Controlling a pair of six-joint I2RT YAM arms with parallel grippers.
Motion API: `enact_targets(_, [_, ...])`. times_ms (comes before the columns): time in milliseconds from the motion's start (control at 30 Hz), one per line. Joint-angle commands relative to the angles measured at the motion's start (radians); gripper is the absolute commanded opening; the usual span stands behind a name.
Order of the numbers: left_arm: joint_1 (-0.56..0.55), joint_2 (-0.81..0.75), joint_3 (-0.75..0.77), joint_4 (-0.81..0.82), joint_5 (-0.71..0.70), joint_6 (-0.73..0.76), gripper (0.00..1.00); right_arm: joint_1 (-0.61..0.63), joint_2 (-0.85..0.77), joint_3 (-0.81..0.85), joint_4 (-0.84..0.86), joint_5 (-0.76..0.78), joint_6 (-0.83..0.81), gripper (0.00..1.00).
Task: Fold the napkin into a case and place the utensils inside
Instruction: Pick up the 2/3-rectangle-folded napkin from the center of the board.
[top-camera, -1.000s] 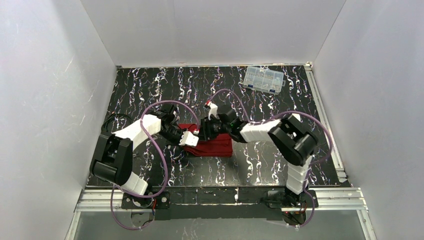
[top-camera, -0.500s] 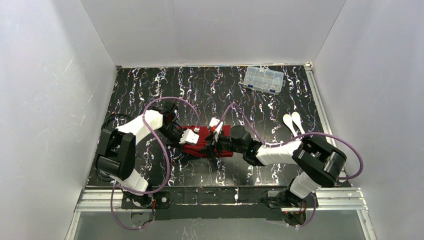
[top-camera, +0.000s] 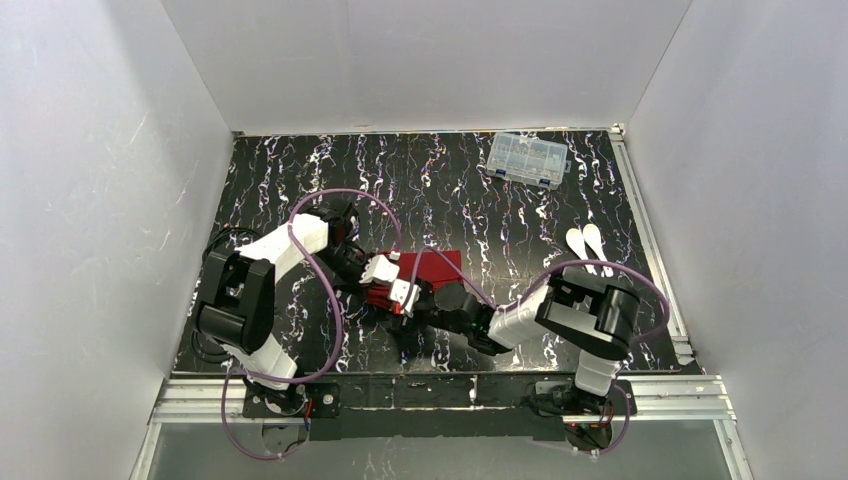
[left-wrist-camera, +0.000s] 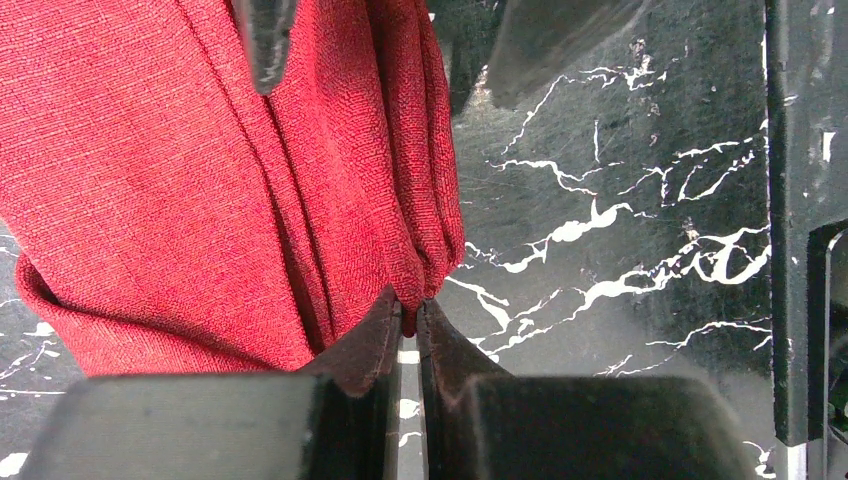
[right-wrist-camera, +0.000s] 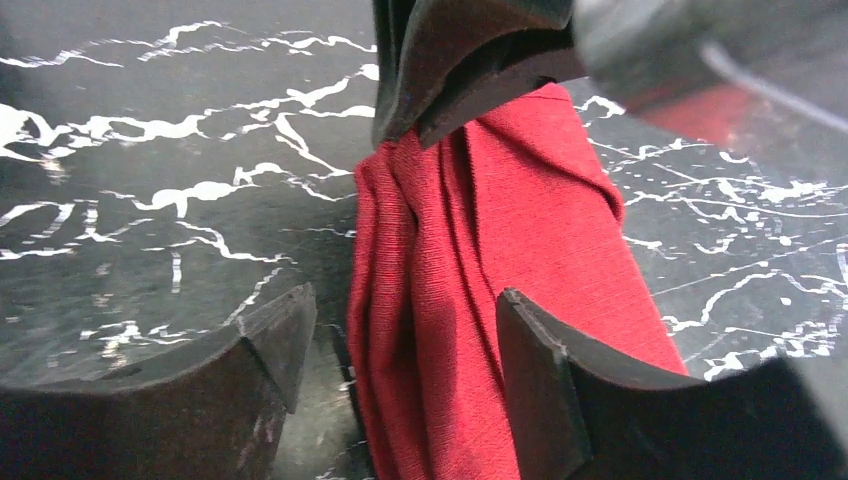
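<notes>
- Top external: folded napkin (top-camera: 435, 268) mid-table; utensils (top-camera: 588, 245) well apart rightward, box (top-camera: 525, 158) at far edge.
- Left gripper (left-wrist-camera: 405, 318) pinches napkin corner (tight).
- Right gripper (right-wrist-camera: 405, 305) wide, straddling its folded edge.

White walls (top-camera: 430, 60) are enclosing a black, white-veined table (top-camera: 300, 170) on three sides. An aluminium rail (top-camera: 450, 397) is running along the table's near edge.

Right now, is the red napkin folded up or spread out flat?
Folded up. The napkin is a narrow bundle of layers, and several stacked edges show at the corner that the left gripper pinches.
</notes>
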Motion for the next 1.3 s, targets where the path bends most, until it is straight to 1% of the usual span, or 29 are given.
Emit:
enact_targets(0, [0.005, 0.001, 0.038, -0.067, 0.042, 0.011, 0.0, 0.02, 0.043, 0.027, 0.174, 0.083, -0.087, 0.77])
enact_targets(233, [0.005, 0.012, 0.052, -0.089, 0.042, 0.01, 0.0, 0.051, 0.133, 0.044, 0.275, 0.122, -0.101, 0.77])
enact_targets(367, [0.004, 0.019, 0.054, -0.089, 0.043, 0.008, 0.0, 0.063, 0.156, 0.063, 0.277, 0.121, -0.108, 0.77])
enact_targets(467, [0.005, 0.023, 0.058, -0.089, 0.044, 0.009, 0.0, 0.065, 0.184, 0.077, 0.296, 0.159, -0.119, 0.77])
enact_targets(567, [0.005, 0.025, 0.056, -0.091, 0.042, 0.012, 0.0, 0.064, 0.229, 0.084, 0.371, 0.222, -0.134, 0.78])
enact_targets(933, [0.005, 0.02, 0.058, -0.106, 0.043, 0.017, 0.0, 0.064, 0.276, 0.111, 0.406, 0.179, -0.135, 0.79])
enact_targets(1000, [0.004, 0.021, 0.057, -0.106, 0.044, 0.018, 0.0, 0.065, 0.288, 0.124, 0.412, 0.174, -0.137, 0.77])
enact_targets(1167, [0.005, 0.019, 0.054, -0.106, 0.043, 0.019, 0.0, 0.065, 0.324, 0.145, 0.427, 0.155, -0.145, 0.7])
enact_targets(1267, [0.005, 0.02, 0.055, -0.107, 0.047, 0.02, 0.0, 0.064, 0.344, 0.145, 0.441, 0.161, -0.144, 0.64])
